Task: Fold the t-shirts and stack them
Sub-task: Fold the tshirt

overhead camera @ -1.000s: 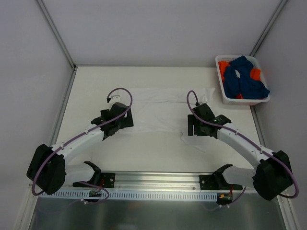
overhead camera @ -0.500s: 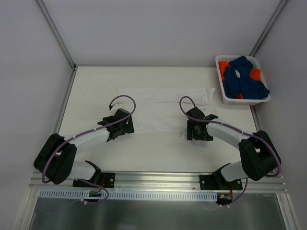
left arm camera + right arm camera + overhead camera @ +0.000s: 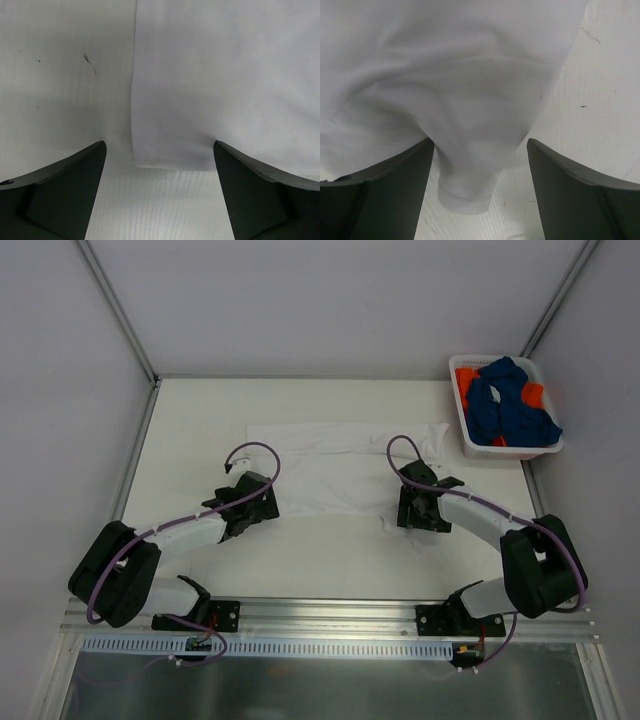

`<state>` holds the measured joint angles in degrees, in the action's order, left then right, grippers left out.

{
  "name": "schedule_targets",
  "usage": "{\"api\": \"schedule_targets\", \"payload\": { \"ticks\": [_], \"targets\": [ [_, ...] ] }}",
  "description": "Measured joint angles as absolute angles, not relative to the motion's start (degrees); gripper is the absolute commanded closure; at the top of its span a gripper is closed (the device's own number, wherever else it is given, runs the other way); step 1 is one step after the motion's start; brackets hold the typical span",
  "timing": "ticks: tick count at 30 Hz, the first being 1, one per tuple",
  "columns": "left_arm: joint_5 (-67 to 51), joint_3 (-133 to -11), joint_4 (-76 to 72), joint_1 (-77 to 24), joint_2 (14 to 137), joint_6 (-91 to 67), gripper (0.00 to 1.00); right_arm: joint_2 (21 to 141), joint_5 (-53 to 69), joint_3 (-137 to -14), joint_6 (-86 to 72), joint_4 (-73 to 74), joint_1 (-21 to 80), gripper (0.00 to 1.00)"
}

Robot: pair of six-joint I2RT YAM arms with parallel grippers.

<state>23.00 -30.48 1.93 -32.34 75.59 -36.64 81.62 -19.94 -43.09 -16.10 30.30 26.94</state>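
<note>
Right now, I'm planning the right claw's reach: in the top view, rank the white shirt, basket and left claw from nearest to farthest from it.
1. White shirt, directly beneath the right claw.
2. Basket, in the far right corner.
3. Left claw, across on the left.

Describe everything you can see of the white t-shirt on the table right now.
The plain white soft-cloth t-shirt lies spread on the white table, long side running left to right, nearly table-coloured. Its near-left corner is flat and square-edged, between the open fingers of the left gripper. Its near-right part is rumpled, a hemmed tongue of cloth pointing toward the arms between the right gripper's open fingers. Neither gripper pinches it. It lies apart from the white plastic basket.
</note>
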Motion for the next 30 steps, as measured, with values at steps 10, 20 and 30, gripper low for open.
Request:
{"api": "schedule_targets", "payload": {
  "ticks": [10, 20, 30],
  "targets": [
    [22.6, -30.3, 0.8, -32.3, 75.9, -36.7, 0.39, 81.2, -18.6, -42.3, -16.4, 30.1, 26.2, 0.44],
    [23.0, -31.4, 0.0, -32.3, 78.4, -36.6, 1.00, 81.4, -17.5, -41.7, -17.3, 28.9, 26.3, 0.99],
    [24.1, -37.6, 6.9, -32.3, 79.6, -35.0, 1.00, 83.0, -19.5, -49.4, -14.6, 36.4, 26.3, 0.92]
  ]
}}
